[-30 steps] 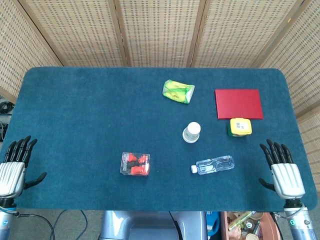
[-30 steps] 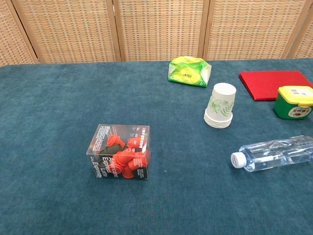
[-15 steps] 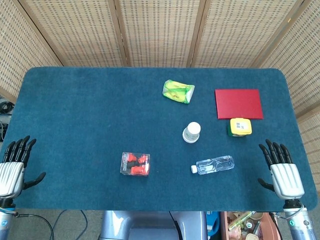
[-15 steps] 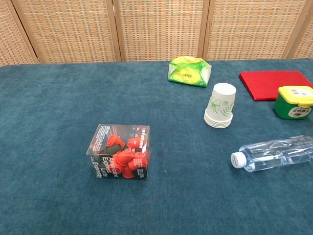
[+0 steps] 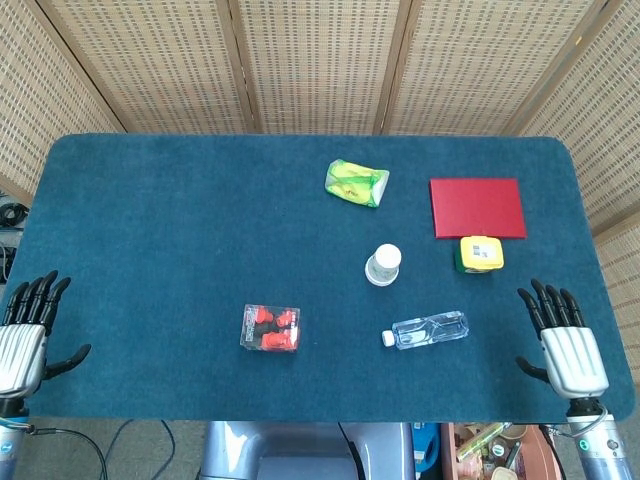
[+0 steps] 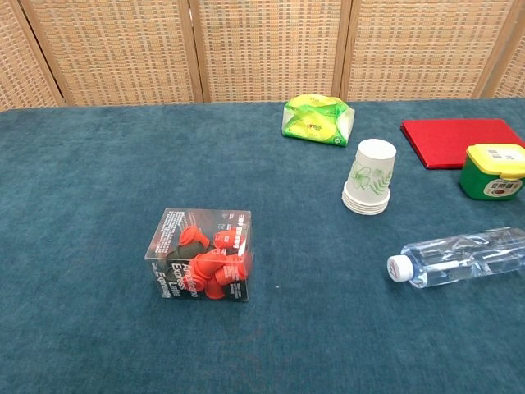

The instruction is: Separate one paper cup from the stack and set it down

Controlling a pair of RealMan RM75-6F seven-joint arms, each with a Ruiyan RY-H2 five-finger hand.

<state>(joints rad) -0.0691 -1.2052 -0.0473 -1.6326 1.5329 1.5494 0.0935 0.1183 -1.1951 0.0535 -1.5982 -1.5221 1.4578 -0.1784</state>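
A stack of white paper cups with a green leaf print (image 5: 383, 264) (image 6: 370, 176) stands upside down, right of the table's middle. My left hand (image 5: 25, 338) hovers at the table's near left corner, fingers spread, holding nothing. At the near right edge my right hand (image 5: 564, 340) is likewise spread and empty. Both hands are far from the cups, and neither shows in the chest view.
A clear box of red pieces (image 5: 270, 328) (image 6: 203, 255) sits near the front middle. A water bottle (image 5: 428, 329) (image 6: 459, 255) lies just in front of the cups. Behind and right are a green-yellow packet (image 5: 356, 183), a red book (image 5: 477, 207) and a yellow-lidded green tub (image 5: 480, 253).
My left hand has barely moved. The right hand has barely moved. The cups and other objects are where they were.
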